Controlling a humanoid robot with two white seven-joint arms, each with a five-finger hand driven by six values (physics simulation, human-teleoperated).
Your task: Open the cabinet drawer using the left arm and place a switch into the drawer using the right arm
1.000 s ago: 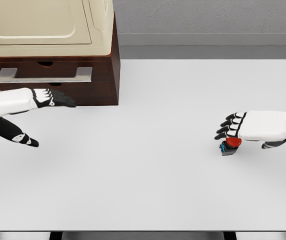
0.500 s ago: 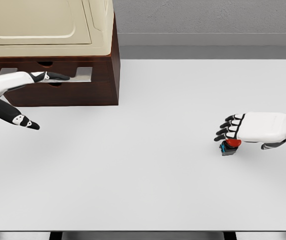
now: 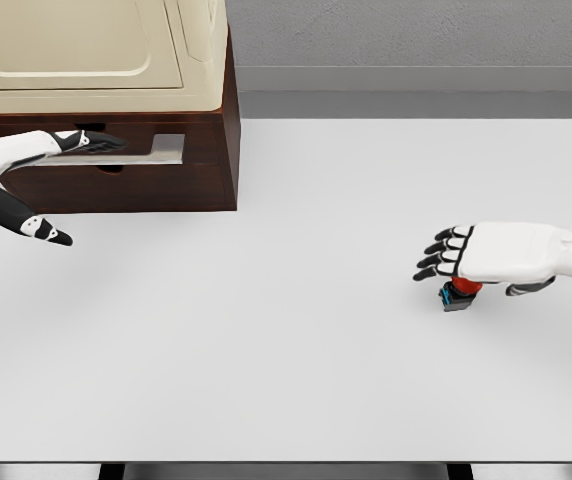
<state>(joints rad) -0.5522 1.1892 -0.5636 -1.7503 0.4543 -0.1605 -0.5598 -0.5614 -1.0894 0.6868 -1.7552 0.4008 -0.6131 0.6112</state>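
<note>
- At the back left of the white worktop (image 3: 296,380) in the head view stands the dark wooden cabinet (image 3: 221,150), a cream appliance (image 3: 96,50) on top of it; its drawer (image 3: 201,140) sits flush with the front, so it reads as not yet opened.
- The left hand (image 3: 36,150) comes in from the picture's left edge and lies across the silver drawer handle (image 3: 161,152). Its fingers (image 3: 101,141) are stretched out straight along the bar and the thumb hangs well below, so the hand is released and no grip has closed on the handle.
- On the right side of the worktop, well apart from the cabinet, the switch (image 3: 458,293), a small blue-and-black block with a red button, rests on the surface.
- The right hand (image 3: 486,255) hovers directly over the switch, palm down, fingers extended and slightly fanned, holding nothing; whether the palm touches the button cannot be told.
- By this judgement the task is at its start: the handle must be gripped and the drawer pulled out, then the switch grasped, carried across and set inside.
</note>
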